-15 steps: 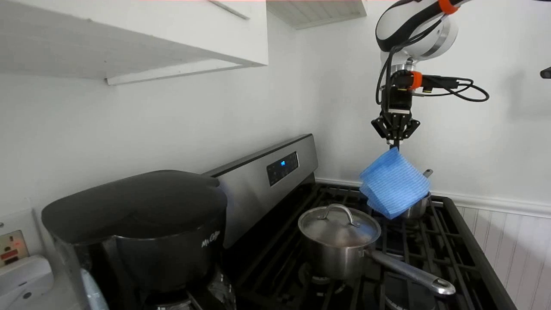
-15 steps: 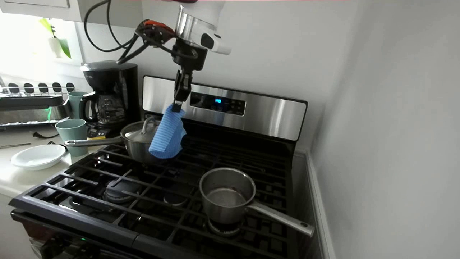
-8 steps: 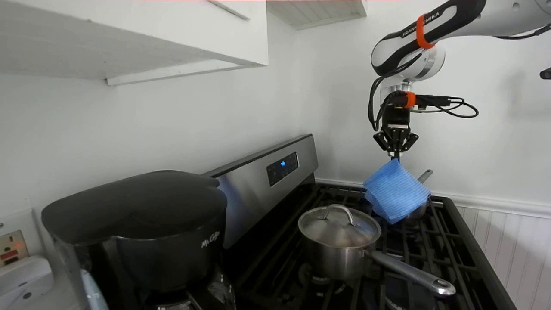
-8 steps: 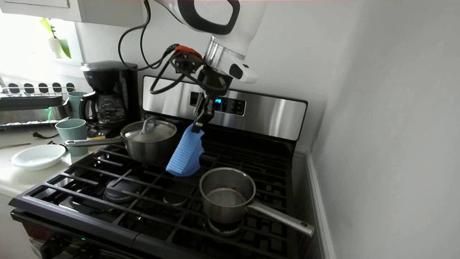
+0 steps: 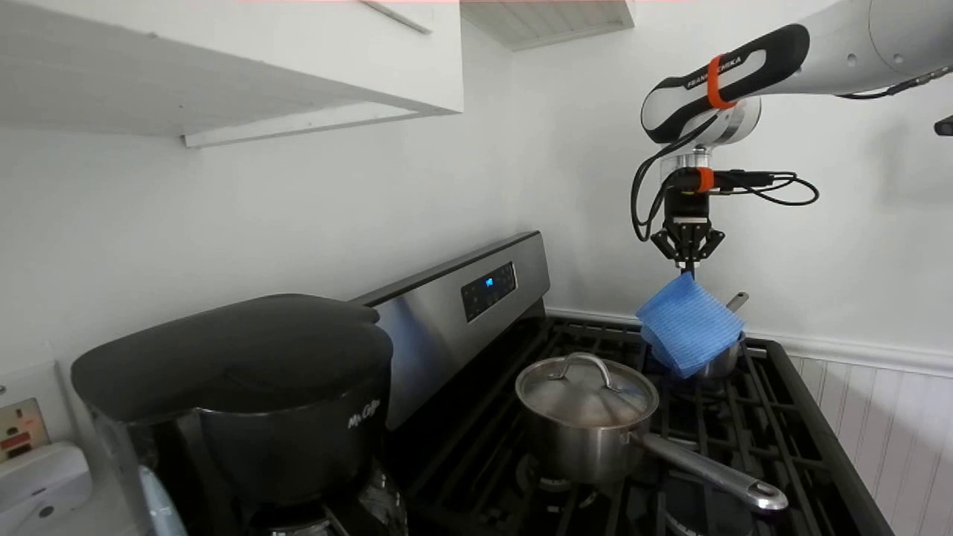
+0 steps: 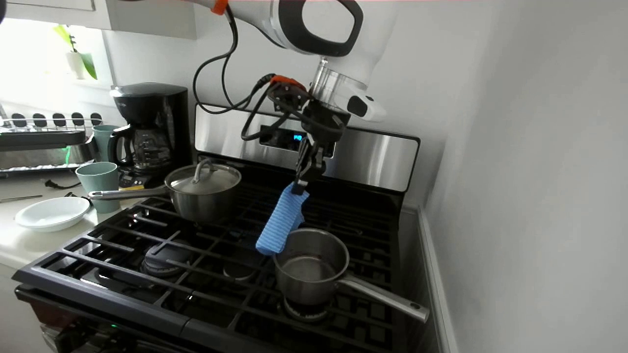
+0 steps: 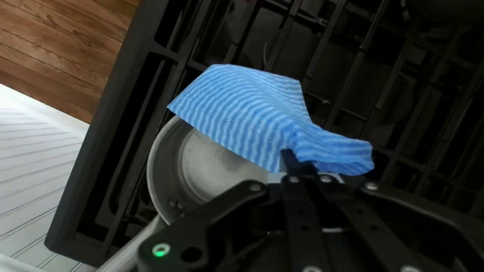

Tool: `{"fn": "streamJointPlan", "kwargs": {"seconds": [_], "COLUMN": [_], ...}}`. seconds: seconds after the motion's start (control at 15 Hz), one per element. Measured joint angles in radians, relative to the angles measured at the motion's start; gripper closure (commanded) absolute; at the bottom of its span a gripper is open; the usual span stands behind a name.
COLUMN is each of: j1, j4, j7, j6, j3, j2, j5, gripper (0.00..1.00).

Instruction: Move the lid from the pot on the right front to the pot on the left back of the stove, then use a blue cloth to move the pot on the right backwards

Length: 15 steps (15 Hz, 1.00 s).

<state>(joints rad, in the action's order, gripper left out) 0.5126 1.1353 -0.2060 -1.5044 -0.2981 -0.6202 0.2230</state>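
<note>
Over stove (image 6: pixel 206 294): cloth (image 6: pixel 280 223), held up by one end and hanging slanted.
Fingers (image 7: pixel 289 160): pointing down, clenched on cloth's upper end.
Cloth: overlapping open pot (image 6: pixel 310 268) in all three views, covering part of its mouth in wrist view; cannot tell whether touching rim.
Open pot: front right, upright on stove, with handle angled toward wall (image 6: pixel 515 171).
Lidded pot (image 5: pixel 584 455): back left, upright on stove, well apart from open pot.
Lid (image 5: pixel 569 402): seated level on lidded pot, loop handle up.
Panel (image 6: pixel 368 159): along back of stove, lit blue at display (image 6: pixel 298 138).
Counter (image 6: pixel 29 242): left of stove in an exterior view, carrying coffee maker (image 6: pixel 147 110), cups (image 6: pixel 98 181) and bowl (image 6: pixel 53 214).
</note>
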Motion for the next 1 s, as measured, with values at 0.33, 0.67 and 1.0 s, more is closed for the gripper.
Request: {"fn": "streamJointPlan", "kwargs": {"seconds": [0.33,0.67,1.0], "j1": [0.009,0.003,0.001], "j4": [-0.076,-0.078,-0.079], "j7": [-0.015,-0.031,-0.048], "j6": [-0.067,-0.169,-0.217], "j3": [-0.001,-0.002,-0.009], "j2": [-0.078,-0.144,-0.168], "j5": [-0.01,-0.037,-0.062], "gripper": [1.0,1.0,1.0]}}
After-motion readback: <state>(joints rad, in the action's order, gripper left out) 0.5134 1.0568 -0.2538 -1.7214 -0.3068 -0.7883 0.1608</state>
